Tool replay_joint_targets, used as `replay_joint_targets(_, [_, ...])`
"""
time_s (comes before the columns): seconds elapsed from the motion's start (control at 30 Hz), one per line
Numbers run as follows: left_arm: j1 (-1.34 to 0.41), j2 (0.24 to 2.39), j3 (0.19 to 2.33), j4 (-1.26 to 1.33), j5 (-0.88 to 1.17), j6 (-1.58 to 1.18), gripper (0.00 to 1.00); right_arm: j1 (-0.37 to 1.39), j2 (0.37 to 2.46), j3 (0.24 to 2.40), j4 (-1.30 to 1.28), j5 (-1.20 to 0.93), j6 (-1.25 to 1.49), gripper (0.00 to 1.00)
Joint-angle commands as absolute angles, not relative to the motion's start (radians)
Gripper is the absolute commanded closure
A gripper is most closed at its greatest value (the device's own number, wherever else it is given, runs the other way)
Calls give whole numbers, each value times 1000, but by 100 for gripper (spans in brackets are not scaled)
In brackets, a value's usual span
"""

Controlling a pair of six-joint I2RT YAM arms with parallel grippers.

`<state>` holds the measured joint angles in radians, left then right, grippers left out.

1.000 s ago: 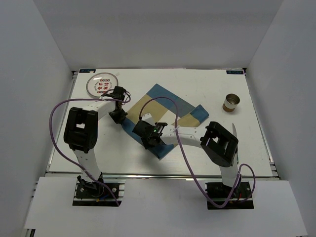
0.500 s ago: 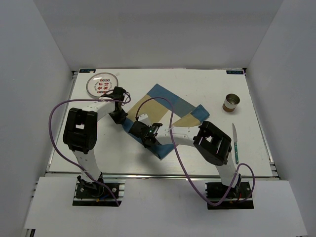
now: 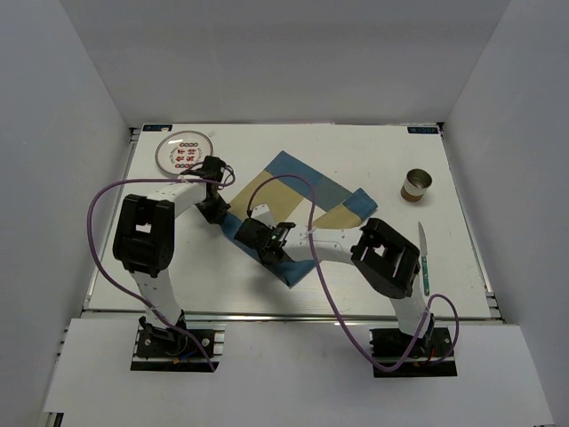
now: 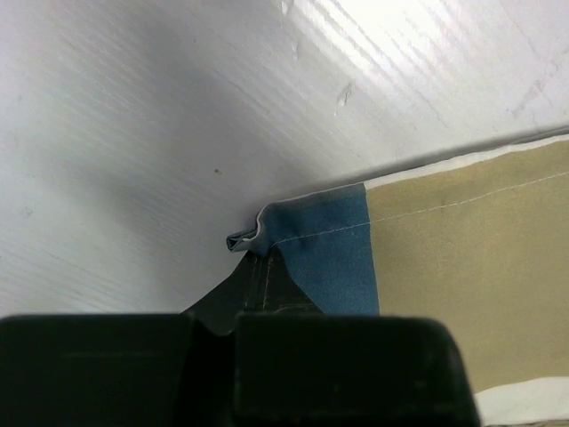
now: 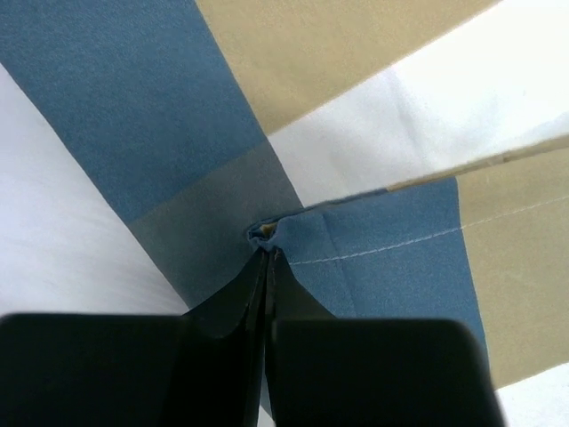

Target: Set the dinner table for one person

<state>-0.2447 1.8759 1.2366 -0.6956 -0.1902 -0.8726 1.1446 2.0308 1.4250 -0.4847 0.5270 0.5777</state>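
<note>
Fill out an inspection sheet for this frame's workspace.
Surface: large white rectangular tabletop, aluminium rail along the near edge.
Job's things: blue-and-tan checked cloth placemat lying diagonally, partly folded; round patterned plate far left; tan cylindrical cup far right; green-handled knife by the right edge.
Clutter: nothing seen.
Grippers: left pincer shut on a placemat corner; right pincer shut on a folded-over corner.
Cables: purple cables loop over both arms.
Surroundings: plain white walls.

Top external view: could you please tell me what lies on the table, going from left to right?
On the dinner table: patterned plate → blue-and-tan placemat → small cup.
</note>
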Motion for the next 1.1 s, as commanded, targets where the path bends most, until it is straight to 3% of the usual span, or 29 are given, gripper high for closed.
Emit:
replay_joint_targets(0.0, [-245,1812,1249,-724,-155,-861,100,1102,1869,1356,-422,520,607,100])
replay_joint_targets(0.1, [-245,1726,1339,-759,-172,-841,100,1026,1670,1273,-351,474,600,100])
replay_joint_targets(0.27, [-245,1519,1405,-795,-204,-821,100,951,1245,1195,-385,589,583,100])
replay_joint_targets(0.53, [-256,1163,1459,-709,-114,-827,100,946,806,1262,-569,722,584,100])
replay_joint_targets(0.7, [-256,1158,1540,-727,-158,-899,100,946,821,1403,-613,808,519,100])
replay_joint_targets(0.87, [-247,1340,1702,-736,-143,-919,100,934,986,1518,-581,908,442,100])
replay_joint_targets(1.07, [-247,1538,1890,-701,-104,-899,100,790,1227,1767,-560,823,361,100])
